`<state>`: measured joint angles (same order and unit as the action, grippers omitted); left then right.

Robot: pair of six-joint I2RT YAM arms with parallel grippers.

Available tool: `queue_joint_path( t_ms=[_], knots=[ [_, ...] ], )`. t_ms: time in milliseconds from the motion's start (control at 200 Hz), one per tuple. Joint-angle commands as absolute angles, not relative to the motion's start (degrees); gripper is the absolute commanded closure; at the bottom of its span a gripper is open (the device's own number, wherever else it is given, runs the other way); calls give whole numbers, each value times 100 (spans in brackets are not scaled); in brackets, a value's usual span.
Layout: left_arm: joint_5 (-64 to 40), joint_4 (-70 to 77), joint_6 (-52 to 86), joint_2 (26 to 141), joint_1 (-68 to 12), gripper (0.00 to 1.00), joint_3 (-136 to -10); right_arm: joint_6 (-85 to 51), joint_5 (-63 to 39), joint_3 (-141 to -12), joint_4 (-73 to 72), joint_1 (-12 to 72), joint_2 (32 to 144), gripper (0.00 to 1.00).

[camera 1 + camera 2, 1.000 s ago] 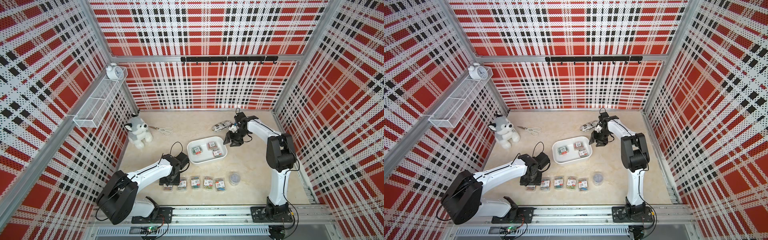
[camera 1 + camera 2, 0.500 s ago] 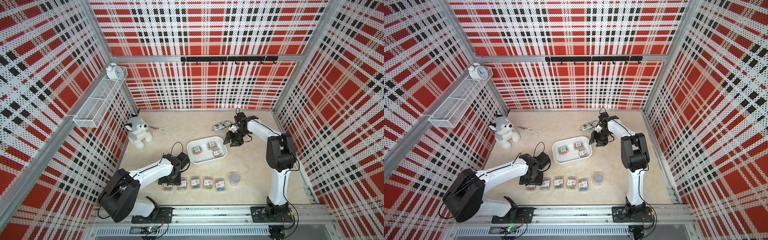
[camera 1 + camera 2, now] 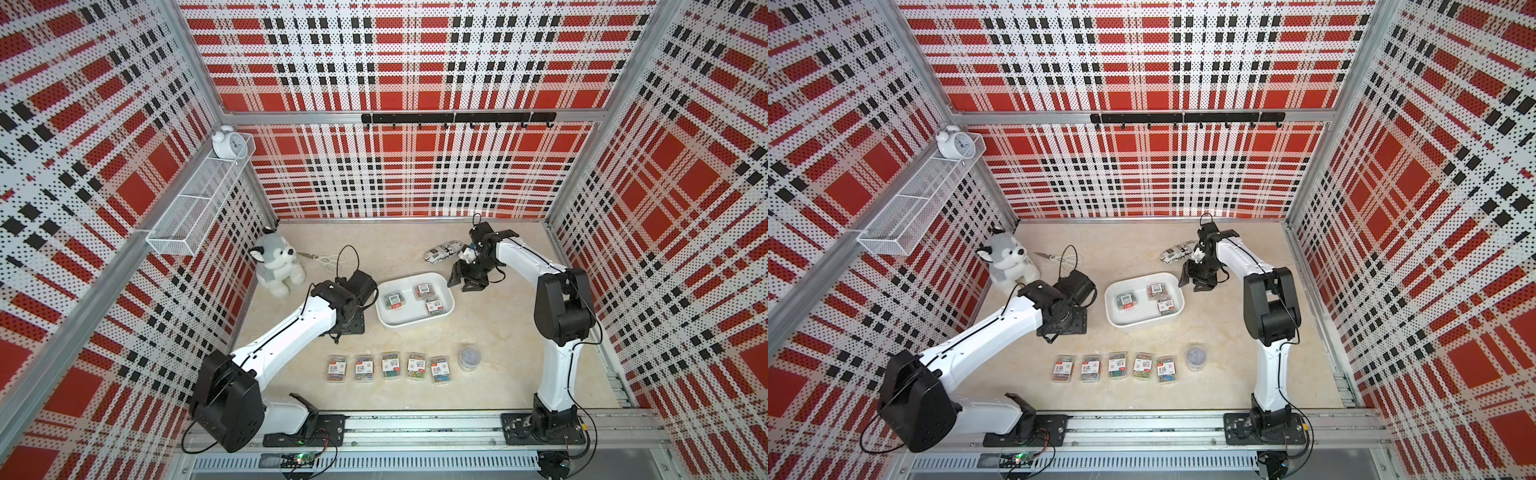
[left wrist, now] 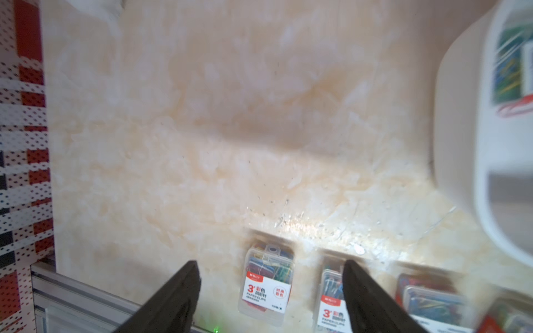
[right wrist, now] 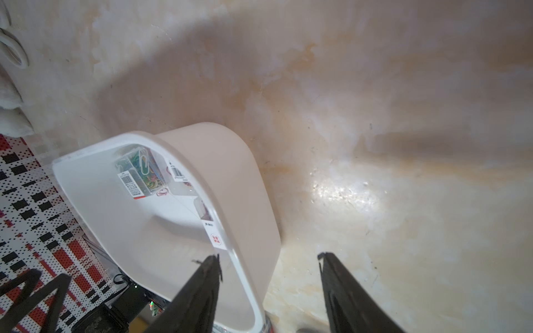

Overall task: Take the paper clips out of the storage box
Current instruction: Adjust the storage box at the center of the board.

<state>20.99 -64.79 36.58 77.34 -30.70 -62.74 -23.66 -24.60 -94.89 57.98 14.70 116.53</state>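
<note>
The white storage box (image 3: 399, 323) sits mid-table and holds three clear cases of paper clips (image 3: 394, 300). Several more cases (image 3: 390, 365) lie in a row near the front edge, with a round tub of clips (image 3: 470, 356) at the row's right end. My left gripper (image 4: 271, 265) hangs open and empty above the table between box and row. In the left wrist view the leftmost case (image 4: 266, 285) lies on the table below the gap between its fingers. My right gripper (image 5: 268, 259) is open at the box's far right corner (image 5: 230, 184), one finger inside the wall and one outside.
A husky plush (image 3: 276, 264) and scissors (image 3: 326, 258) lie at the back left. A black-and-white printed pouch (image 3: 444, 251) lies behind the right gripper. A wire-mesh basket (image 3: 195, 208) with an alarm clock (image 3: 227, 143) hangs on the left wall.
My left gripper has opened wider, left the leftmost case in the row and drawn back up toward the box. The right arm has stayed in place.
</note>
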Motion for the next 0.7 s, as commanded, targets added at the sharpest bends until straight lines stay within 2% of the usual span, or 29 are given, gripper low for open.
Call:
queue_joint_path(
  t_ms=[0,145,286,536,696],
  knots=[
    [2544,-6497,3443,7586,-2848,20,-6894,-2472,-2246,-9776,5921,1437,11256,38],
    [2538,-5921,3327,7445,-2575,20,-7409,-2590,-1871,-9897,6009,1499,11031,37],
    [2198,-5023,3357,7204,-2261,21,-7278,-2566,-1409,-10221,6283,1775,10963,39],
    [1421,-3985,3654,7068,-1820,22,-6775,-2477,-823,-11175,7001,2789,11449,41],
    [1349,-3889,3648,7105,-1784,21,-6667,-2599,-769,-11172,7117,3282,11701,39]
  ],
)
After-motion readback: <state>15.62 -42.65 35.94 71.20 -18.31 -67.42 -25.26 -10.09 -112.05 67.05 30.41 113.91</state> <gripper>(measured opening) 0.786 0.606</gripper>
